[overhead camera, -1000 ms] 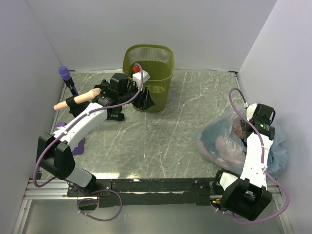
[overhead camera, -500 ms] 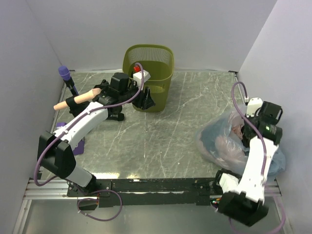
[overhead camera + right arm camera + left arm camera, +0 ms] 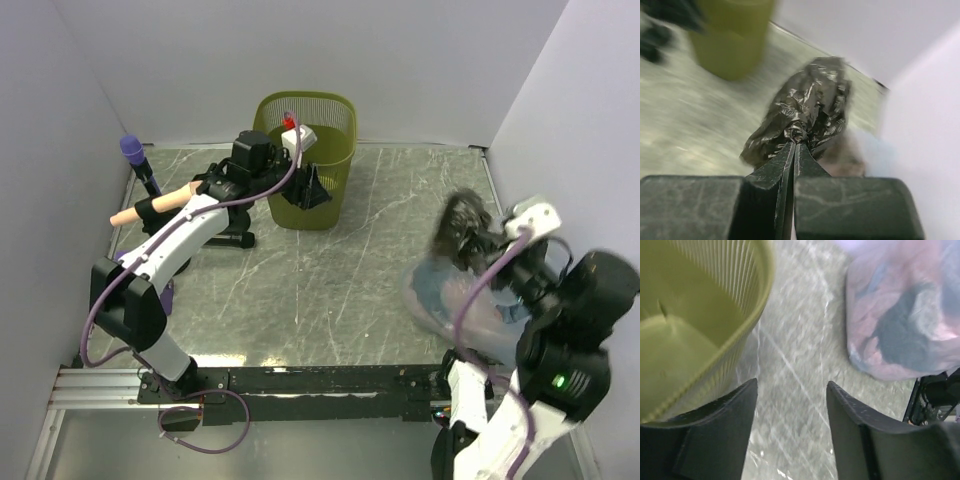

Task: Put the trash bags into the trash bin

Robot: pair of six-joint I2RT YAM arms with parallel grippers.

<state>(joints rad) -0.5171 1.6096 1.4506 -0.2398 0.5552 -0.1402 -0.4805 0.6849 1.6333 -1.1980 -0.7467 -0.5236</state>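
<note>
A crumpled, shiny black trash bag (image 3: 805, 107) is pinched mid-frame by the right fingers (image 3: 771, 172); the left fingers (image 3: 725, 415) are spread.

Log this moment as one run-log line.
right gripper: shut on trash bag | left gripper: open, empty, beside trash bin | clear bag: on table | status: trash bag not yet in bin

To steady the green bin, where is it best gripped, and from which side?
Take the bin by its thin rim from above, one finger inside, one outside: it stands upright, open-topped; its body looks too wide for the left pincer.
</note>
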